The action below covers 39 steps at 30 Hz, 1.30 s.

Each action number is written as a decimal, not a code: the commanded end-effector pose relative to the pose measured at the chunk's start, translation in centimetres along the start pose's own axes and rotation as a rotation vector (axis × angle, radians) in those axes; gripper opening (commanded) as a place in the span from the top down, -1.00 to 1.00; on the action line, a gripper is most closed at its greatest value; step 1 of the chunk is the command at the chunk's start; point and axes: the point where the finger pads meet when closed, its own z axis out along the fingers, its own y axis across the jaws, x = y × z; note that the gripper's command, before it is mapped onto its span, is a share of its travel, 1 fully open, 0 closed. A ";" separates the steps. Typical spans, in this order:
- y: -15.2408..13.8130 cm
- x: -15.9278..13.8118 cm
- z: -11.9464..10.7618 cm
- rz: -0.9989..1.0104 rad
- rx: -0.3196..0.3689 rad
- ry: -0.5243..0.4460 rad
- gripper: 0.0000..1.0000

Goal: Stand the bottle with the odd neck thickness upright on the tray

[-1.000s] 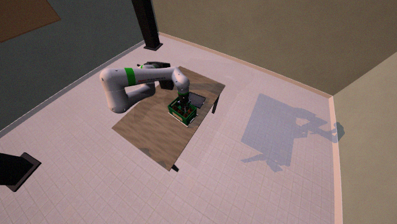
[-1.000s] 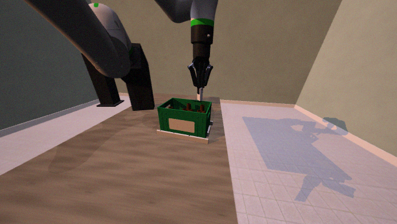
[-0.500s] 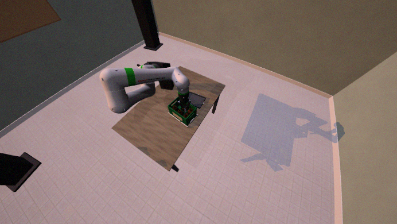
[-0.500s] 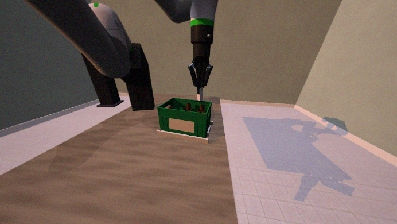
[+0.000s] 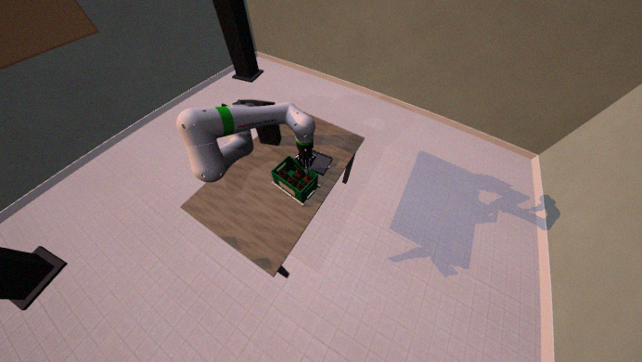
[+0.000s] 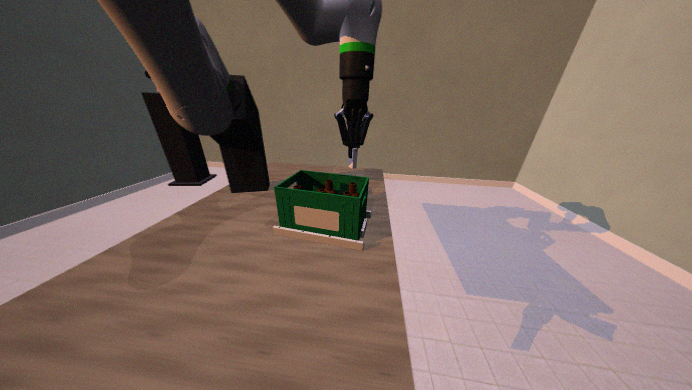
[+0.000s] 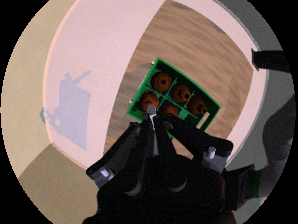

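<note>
A green crate (image 6: 322, 210) stands on the wooden table and holds several brown bottles (image 6: 329, 186) upright; only their necks show above the rim. It also shows in the top view (image 5: 295, 179) and in the wrist view (image 7: 174, 99). My gripper (image 6: 353, 159) hangs above the crate's far right part, well clear of the bottle tops, with its fingers shut together on nothing. In the wrist view the closed fingertips (image 7: 153, 117) meet over the bottle in the crate's lower left corner. A dark tray (image 5: 321, 161) lies on the table just beyond the crate.
The crate rests on a light flat base (image 6: 318, 237) near the table's right edge. Dark pillars (image 6: 241, 135) stand behind the table at the left. The arm's upper link (image 5: 241, 122) spans above the table's back part.
</note>
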 end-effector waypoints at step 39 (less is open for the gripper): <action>-1.2 -1.0 0.0 0.002 -0.001 0.003 0.12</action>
